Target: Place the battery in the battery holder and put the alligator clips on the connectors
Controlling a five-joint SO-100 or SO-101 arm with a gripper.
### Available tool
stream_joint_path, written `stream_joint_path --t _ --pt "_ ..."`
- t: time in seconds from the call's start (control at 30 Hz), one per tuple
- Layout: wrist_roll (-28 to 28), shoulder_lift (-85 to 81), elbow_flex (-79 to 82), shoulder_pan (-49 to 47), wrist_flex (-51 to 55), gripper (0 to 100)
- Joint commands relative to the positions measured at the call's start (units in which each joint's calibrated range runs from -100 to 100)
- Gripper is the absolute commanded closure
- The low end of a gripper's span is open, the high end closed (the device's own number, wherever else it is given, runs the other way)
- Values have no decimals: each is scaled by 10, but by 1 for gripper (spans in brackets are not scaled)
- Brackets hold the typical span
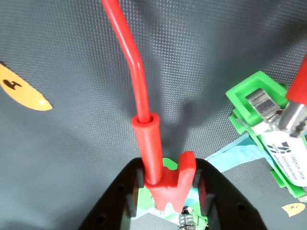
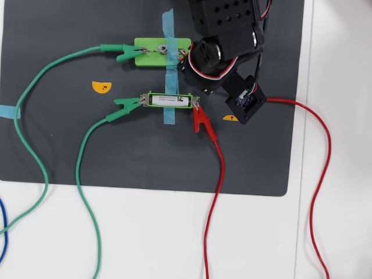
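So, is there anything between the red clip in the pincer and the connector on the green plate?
Nothing visible. In the wrist view the red clip in the pincer has its teeth right at the silvery connector; the blue tape lies flat beside it. Overhead, the arm hides this spot.
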Motion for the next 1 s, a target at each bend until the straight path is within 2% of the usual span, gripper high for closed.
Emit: stream_joint_path --t 0.0,0.3,0.67,0.97 --pt "-18 -15 -2 -33 -1 99" --pt "-17 -16 -2 -39 -4 99" --pt "-17 -16 -1 12 4 99" --pt "-17 -16 -1 16 5 99"
